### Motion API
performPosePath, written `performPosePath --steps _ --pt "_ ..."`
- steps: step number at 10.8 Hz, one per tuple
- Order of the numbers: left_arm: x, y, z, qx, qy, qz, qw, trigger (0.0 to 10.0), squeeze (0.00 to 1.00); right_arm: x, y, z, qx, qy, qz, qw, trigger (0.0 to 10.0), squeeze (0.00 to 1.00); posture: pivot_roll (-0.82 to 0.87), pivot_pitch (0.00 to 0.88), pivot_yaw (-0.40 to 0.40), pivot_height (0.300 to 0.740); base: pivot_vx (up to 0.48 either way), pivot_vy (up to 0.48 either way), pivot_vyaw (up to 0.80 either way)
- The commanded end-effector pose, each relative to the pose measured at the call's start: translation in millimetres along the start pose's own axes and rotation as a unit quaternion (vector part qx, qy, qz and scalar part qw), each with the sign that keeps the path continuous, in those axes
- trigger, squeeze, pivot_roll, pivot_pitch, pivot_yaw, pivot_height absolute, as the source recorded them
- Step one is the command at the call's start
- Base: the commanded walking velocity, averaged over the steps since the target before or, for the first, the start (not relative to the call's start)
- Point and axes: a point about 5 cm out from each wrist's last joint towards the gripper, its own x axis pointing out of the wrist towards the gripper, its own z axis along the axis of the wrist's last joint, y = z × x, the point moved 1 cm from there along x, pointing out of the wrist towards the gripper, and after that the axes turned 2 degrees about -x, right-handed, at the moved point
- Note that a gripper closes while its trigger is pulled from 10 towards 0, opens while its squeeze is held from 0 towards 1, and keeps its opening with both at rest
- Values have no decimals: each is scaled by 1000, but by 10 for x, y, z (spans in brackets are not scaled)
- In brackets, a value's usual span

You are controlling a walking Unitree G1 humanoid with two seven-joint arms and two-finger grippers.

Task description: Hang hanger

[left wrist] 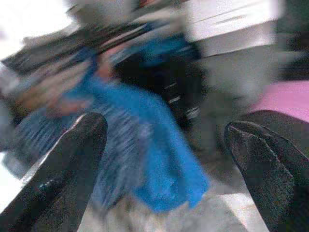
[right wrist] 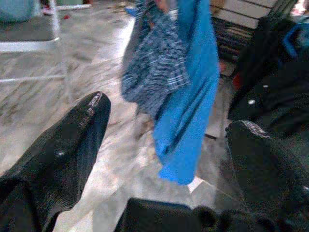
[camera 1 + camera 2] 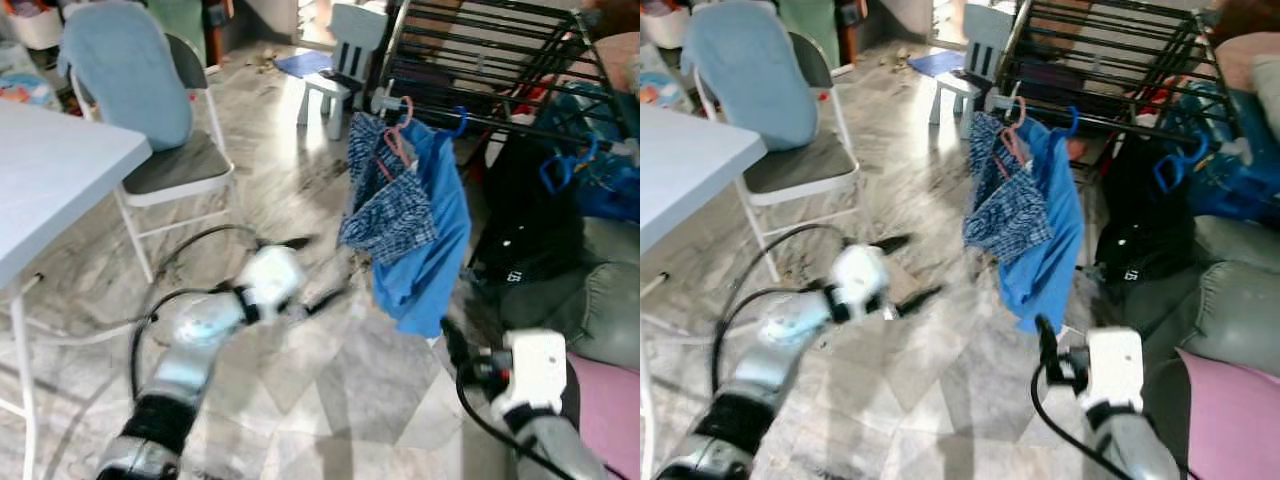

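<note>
Hanger: the pink hanger looks hooked on the black drying rack already, carrying a checked garment with a blue shirt right beside it.
Left pincer: fingers spread wide, nothing in it, hovering blurry over the floor short of the clothes.
Right pincer: also released and empty, low near the shirt's hem.
Progress: I'd say hanging is pretty much done, just backing off left.
Nearby: folding chair, white desk.
</note>
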Motion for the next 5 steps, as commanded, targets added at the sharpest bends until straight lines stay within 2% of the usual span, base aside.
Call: performPosePath --steps 1,2,3,4,5 --pt "21 -242 11 28 -29 -63 997 10000 0 8 -38 -1 -4 -5 -19 1000 10000 0 48 0 -85 740 0 0 0" --pt "55 -393 -73 -14 -26 -26 999 10000 0 10 12 18 -7 -12 -38 999 10000 0 17 0 -67 740 0 0 0" --pt "-2 -494 -163 -42 -5 0 999 10000 0 -28 35 49 -10 -18 -44 999 10000 0 0 0 -56 740 0 0 0" --pt "-75 -442 -192 -48 4 36 998 10000 0 -89 1 74 -14 -26 -53 998 10000 0 -11 0 -43 740 0 0 0" --pt "-225 -264 -218 -71 15 116 991 10000 0 -204 -161 63 -2 -29 -103 994 10000 0 -7 0 -29 740 0 0 0"
